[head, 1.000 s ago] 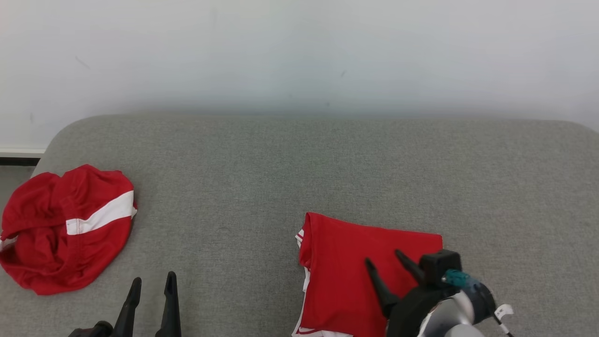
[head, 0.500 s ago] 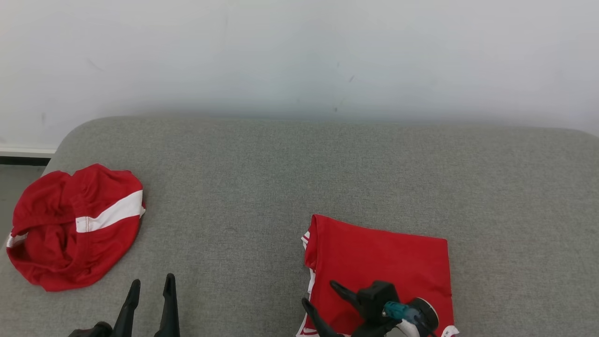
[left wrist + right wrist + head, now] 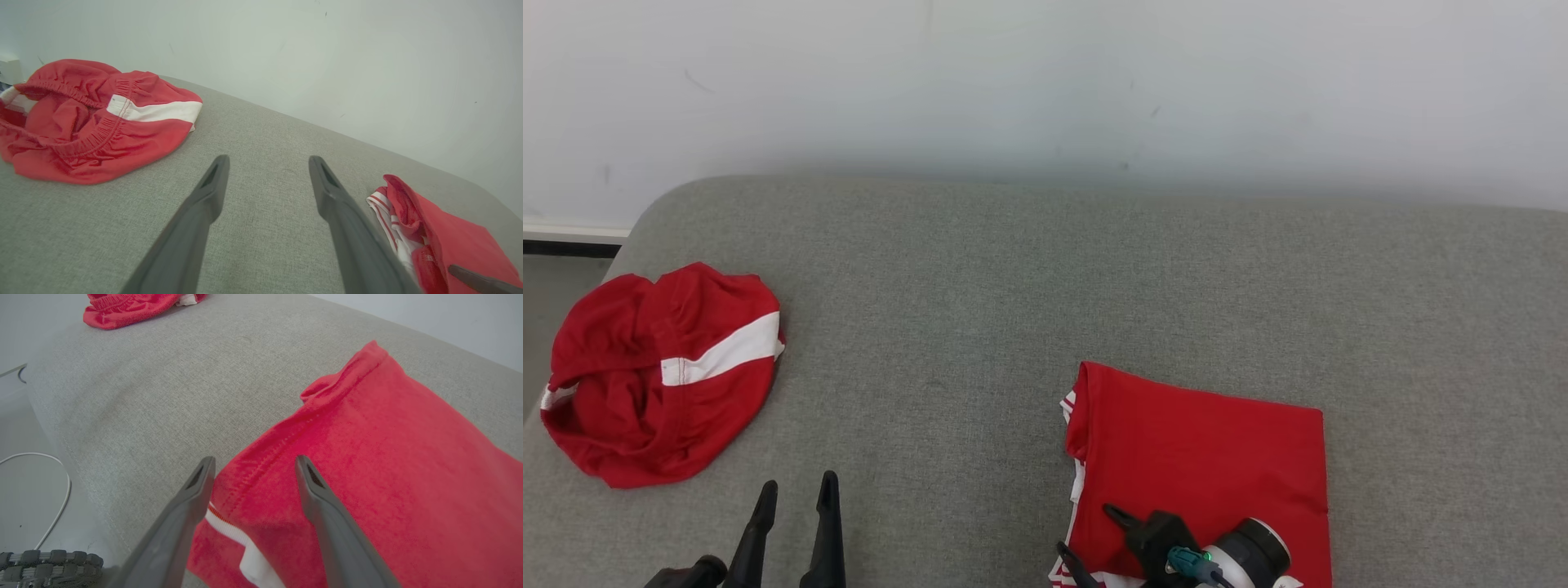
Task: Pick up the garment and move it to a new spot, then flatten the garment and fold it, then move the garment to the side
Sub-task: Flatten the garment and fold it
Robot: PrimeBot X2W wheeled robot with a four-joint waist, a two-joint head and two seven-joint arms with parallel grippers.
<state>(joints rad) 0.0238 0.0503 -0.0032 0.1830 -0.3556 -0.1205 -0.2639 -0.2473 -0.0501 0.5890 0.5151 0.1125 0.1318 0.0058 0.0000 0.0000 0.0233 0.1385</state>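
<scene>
The right gripper [image 3: 254,458] stands wide and empty, its fingers straddling the left hem of the folded garment [image 3: 1201,441] near its front corner; whether they touch the cloth cannot be told. The garment lies flat at the front right of the cushion [image 3: 980,286], with open gray fabric beyond its far and right edges. The left gripper [image 3: 799,482], also wide and empty, hangs over open cushion between the garment and the crumpled shorts [image 3: 662,376], which lie by the rounded left edge.

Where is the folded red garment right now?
Head view, lower right: the folded garment lies on the grey cushion, right gripper over its near edge, crumpled red shorts far left.
</scene>
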